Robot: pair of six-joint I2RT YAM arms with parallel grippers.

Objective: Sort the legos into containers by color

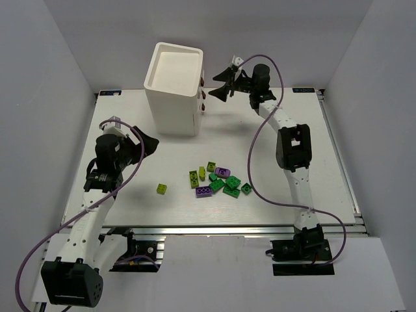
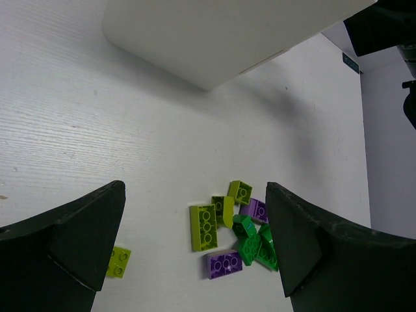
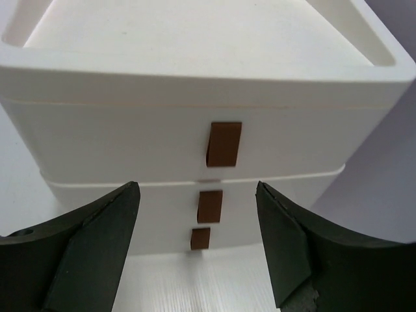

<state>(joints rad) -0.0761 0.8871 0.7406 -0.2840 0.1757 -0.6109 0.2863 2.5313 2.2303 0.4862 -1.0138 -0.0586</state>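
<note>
The cabinet (image 1: 172, 97) stands far back on the table (image 1: 312, 149), with three brown knobs (image 3: 223, 144) on its right face. The right gripper (image 1: 214, 90), jaws wide and empty, hovers just beside those knobs. The legos (image 1: 218, 181) lie clustered in front of the cabinet, with one yellow-green brick (image 1: 161, 188) apart to their left. The left gripper (image 1: 147, 146), wide and empty, hangs near the cabinet's front-left. A blue label (image 1: 305, 90) right of the cabinet is too small to read

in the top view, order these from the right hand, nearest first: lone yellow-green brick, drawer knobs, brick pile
1. drawer knobs, just beside the right hand, at the far side
2. brick pile, mid-table, toward the arm bases
3. lone yellow-green brick, left of the pile
</note>
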